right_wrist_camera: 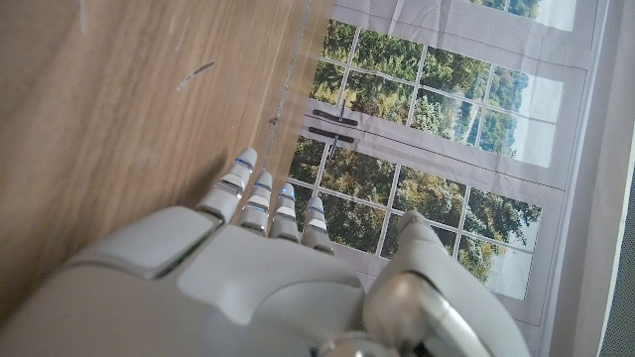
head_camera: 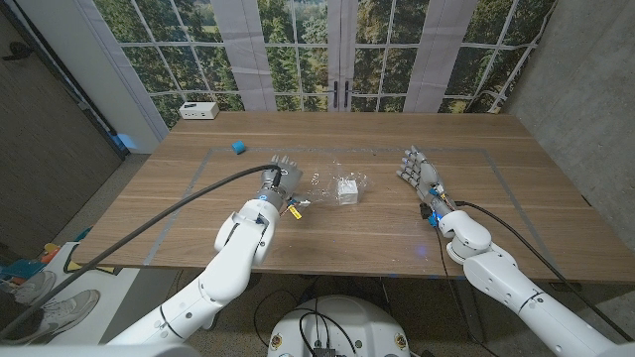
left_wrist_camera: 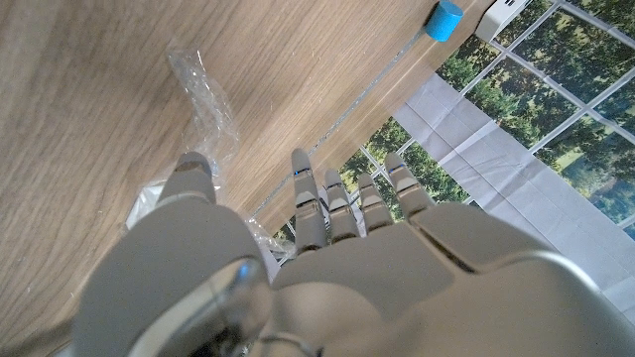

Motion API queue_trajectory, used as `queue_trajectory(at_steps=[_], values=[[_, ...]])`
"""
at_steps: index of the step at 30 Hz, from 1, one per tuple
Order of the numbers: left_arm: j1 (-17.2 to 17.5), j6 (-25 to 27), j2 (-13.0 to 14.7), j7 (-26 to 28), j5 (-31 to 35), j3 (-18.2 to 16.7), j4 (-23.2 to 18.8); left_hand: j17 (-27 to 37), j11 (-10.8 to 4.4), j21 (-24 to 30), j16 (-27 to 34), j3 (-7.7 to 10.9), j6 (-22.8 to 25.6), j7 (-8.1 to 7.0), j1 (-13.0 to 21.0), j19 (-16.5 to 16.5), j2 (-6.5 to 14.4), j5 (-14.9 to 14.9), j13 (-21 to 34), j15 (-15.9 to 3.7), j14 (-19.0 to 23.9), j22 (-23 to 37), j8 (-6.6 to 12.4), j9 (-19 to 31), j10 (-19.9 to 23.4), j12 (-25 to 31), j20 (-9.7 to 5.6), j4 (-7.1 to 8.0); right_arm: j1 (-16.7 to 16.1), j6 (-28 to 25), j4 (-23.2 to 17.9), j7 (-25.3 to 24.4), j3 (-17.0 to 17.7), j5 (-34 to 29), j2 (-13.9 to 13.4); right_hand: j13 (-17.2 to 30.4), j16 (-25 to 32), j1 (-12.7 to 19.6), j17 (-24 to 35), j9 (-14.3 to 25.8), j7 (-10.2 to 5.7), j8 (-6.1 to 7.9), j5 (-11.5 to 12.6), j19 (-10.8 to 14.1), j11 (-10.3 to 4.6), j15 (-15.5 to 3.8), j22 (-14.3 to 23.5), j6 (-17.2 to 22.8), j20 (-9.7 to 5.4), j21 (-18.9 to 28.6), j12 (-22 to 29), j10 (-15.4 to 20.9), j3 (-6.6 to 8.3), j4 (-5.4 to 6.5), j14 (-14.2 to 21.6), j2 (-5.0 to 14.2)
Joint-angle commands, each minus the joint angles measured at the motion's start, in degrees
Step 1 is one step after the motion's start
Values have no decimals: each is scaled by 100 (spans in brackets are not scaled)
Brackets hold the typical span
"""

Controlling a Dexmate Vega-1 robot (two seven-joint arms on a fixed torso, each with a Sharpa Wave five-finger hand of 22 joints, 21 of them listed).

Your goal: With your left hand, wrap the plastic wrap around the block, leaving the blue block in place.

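Note:
A sheet of clear plastic wrap (head_camera: 327, 181) lies crumpled at the table's middle, with a small white block (head_camera: 347, 188) on its right part. My left hand (head_camera: 281, 175) is at the wrap's left edge, fingers stretched and apart, holding nothing. In the left wrist view the wrap (left_wrist_camera: 201, 91) lies just beyond the left hand (left_wrist_camera: 327, 248), a fold of it near the thumb. The blue block (head_camera: 238, 147) sits apart at the back left, also seen as the blue block (left_wrist_camera: 446, 18). My right hand (head_camera: 418, 171) stands right of the wrap, fingers extended, nothing in it; the right wrist view shows that hand (right_wrist_camera: 268, 268) over bare wood.
A white box (head_camera: 198, 110) sits at the table's far left corner, and it shows in the left wrist view as the white box (left_wrist_camera: 506, 12). Thin tape lines (head_camera: 203, 169) mark a rectangle on the wooden table (head_camera: 516, 198). Windows stand behind the table.

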Motion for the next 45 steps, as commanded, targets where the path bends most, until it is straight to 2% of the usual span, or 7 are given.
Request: queue_trajectory(at_steps=[1, 12, 21, 29, 34, 38, 45], values=[[-317, -153, -18, -21, -7, 224, 420, 11, -22, 25, 36, 27, 117, -8, 130, 72, -12, 48, 11, -39, 90, 10, 70, 32, 102, 79, 5, -67, 36, -25, 61, -6, 17, 30, 12, 22, -6, -8, 7, 19, -14, -8, 18, 66, -7, 4, 25, 3, -4, 15, -4, 14, 3, 46, 70, -58], [-512, -276, 80, 107, -441, 374, 593, -1, -136, 44, 43, 193, 456, -103, 514, 158, 126, 49, -20, -138, 207, 2, 180, 34, 252, 126, 4, -207, 34, -11, 74, 3, 34, 30, -4, 22, -7, -10, 7, 19, -16, -9, 17, 65, 1, 10, 24, 1, 9, 14, -6, 10, -3, 46, 71, -68], [-510, -190, 180, 809, -529, 534, 763, -21, -377, 86, 57, 456, 1136, -232, 1134, 303, 322, 102, -74, -327, 447, -9, 353, -40, 625, 223, -179, -292, 10, -12, 70, -18, 45, 47, 2, 22, -10, -12, 7, 19, -16, -12, 17, 67, 3, 13, 24, -8, 15, 13, -7, 8, -8, 46, 66, -76], [-413, 128, 110, 1440, -652, 581, 901, -40, -666, 211, 88, 768, 2545, -286, 2110, 639, 492, 172, -130, -652, 960, -17, 987, 149, 1260, 335, -436, -312, -25, 18, 23, -27, 66, 24, -31, 22, -9, -13, 7, 19, -15, -11, 17, 64, 3, 13, 24, -5, 17, 12, -6, 12, -10, 45, 70, -81], [-294, 97, 159, 1747, -1428, 389, 688, -40, -748, 264, 114, 803, 2649, -238, 2322, 750, 533, 165, -117, -788, 1157, -13, 1107, 266, 1571, 425, -493, -293, -46, 4, -1, -43, 71, 28, -37, 22, -9, -13, 7, 19, -19, -10, 17, 61, 4, 13, 24, -4, 17, 10, -7, 12, -12, 45, 71, -84], [-65, -68, 79, 2733, -2561, 54, 593, -25, -701, 298, 162, 803, 2568, -224, 2379, 814, 601, 159, -97, -827, 1322, -5, 1123, 334, 1664, 453, -428, -255, -53, 28, 20, -8, 73, 69, -14, 22, -11, -13, 7, 19, -17, -9, 18, 60, 5, 11, 24, -2, 16, 9, -7, 12, -12, 45, 67, -83], [-205, -86, 240, 4162, -1924, 498, 993, -18, -726, 332, 187, 781, 2447, -187, 2424, 861, 630, 149, -64, -890, 1453, 7, 1138, 418, 1814, 498, -362, -230, -105, 35, -44, -56, 93, 42, -42, 22, -14, -11, 7, 19, -16, -9, 19, 55, -6, 10, 24, -2, 9, 7, -9, 8, -11, 45, 61, -79]])
